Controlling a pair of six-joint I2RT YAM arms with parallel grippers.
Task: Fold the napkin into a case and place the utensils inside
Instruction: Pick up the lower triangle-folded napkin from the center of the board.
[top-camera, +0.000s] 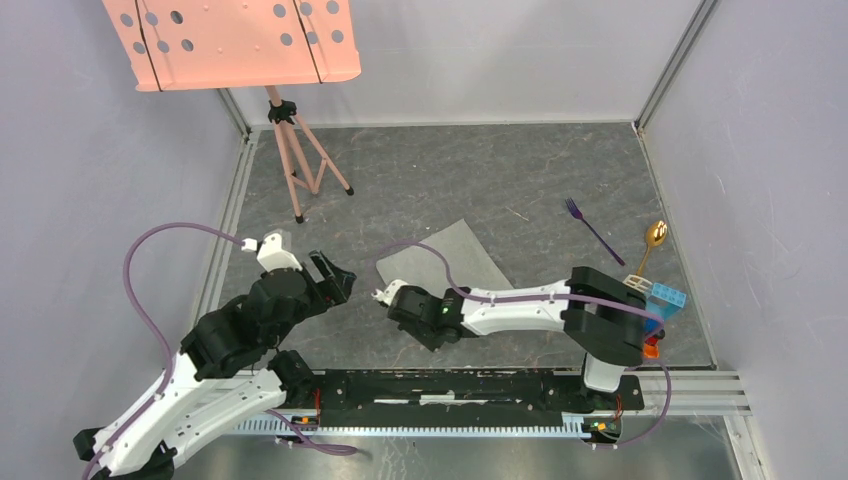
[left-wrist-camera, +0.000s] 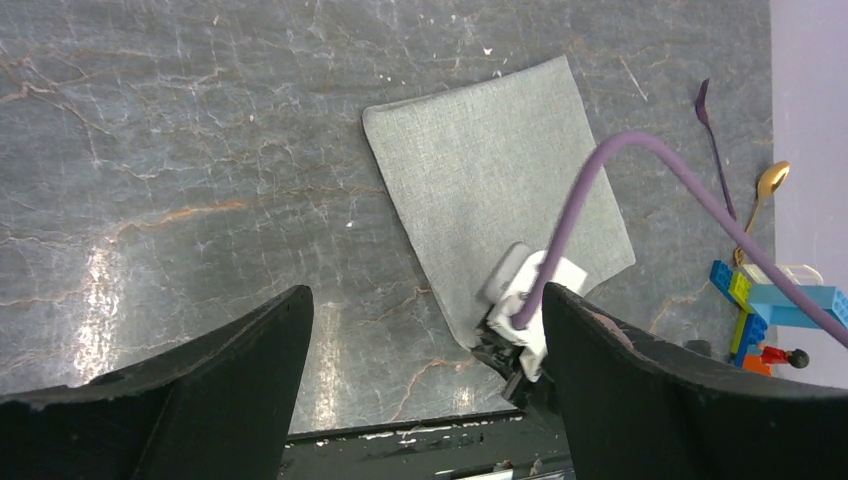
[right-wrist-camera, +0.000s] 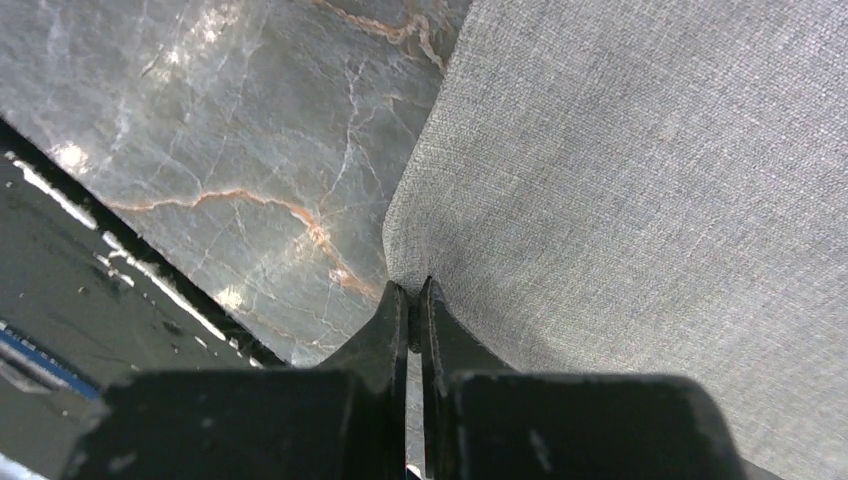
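Near the front of the bench (top-camera: 450, 170), the right claw (right-wrist-camera: 410, 300) is pinching only the flat-lying napkin's (top-camera: 455, 255) corner tip, so the cloth is likely risking slipping free when lifted; the left claw (top-camera: 336, 273) is hanging open nearby.

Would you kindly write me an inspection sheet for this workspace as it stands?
Surface: dark marbled tabletop, orange veins, bare around the cloth.
Job's things: napkin lies flat and unfolded; fork and spoon lie to its right, apart from it.
Clutter: toy blocks by the spoon's handle.
Grippers: left claw open, holding nothing; right claw shut on the napkin's near corner.
Cables: left cable loops free; right cable arches over the napkin.
Surroundings: pink perforated panel on a tripod at the far left; plain walls.
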